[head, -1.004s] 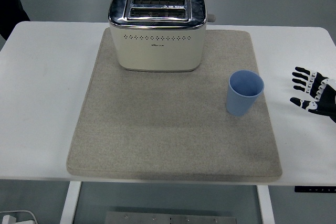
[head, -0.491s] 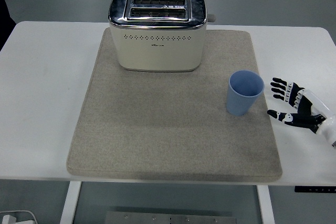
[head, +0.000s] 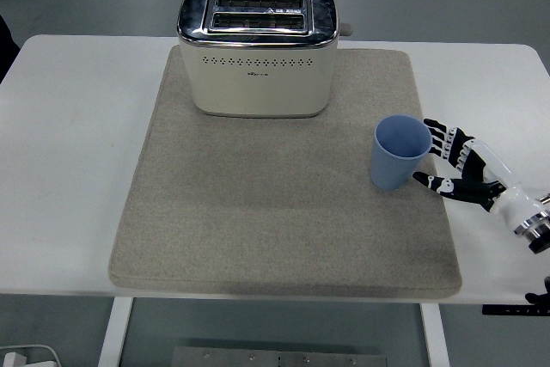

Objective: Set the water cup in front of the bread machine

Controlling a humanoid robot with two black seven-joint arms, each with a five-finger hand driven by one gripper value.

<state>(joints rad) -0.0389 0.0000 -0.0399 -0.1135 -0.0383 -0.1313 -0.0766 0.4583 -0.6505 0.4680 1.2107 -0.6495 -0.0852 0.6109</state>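
Blue plastic cup [head: 400,152] stands upright at the right of the frame, on the right-hand part of a grey felt mat [head: 258,212] that covers most of the white tabletop [head: 69,126]. Cream toaster [head: 256,51] with a chrome top sits at the upper centre, on the mat's far edge; the mat in front of it is bare. Right robot hand [head: 451,165] enters from the right edge, fingers spread and thumb apart, holding nothing; its fingertips [head: 429,125] lie just beside the cup's right wall, the thumb low near the base. Whether any finger already touches the cup cannot be told. No left arm is in view.

Step in hand, as judged: closing on the cup before carrying it left to the space in front of the toaster. To do it well, the palm should come fully against the wall before the fingers curl, with the thumb opposing them around mid-height, so the light, open cup is neither nudged over nor squeezed out. A low, level lift would suit.

Compared with the frame half a second earlier, the hand has moved left from well clear of the cup to right beside it; cup and toaster are unmoved.
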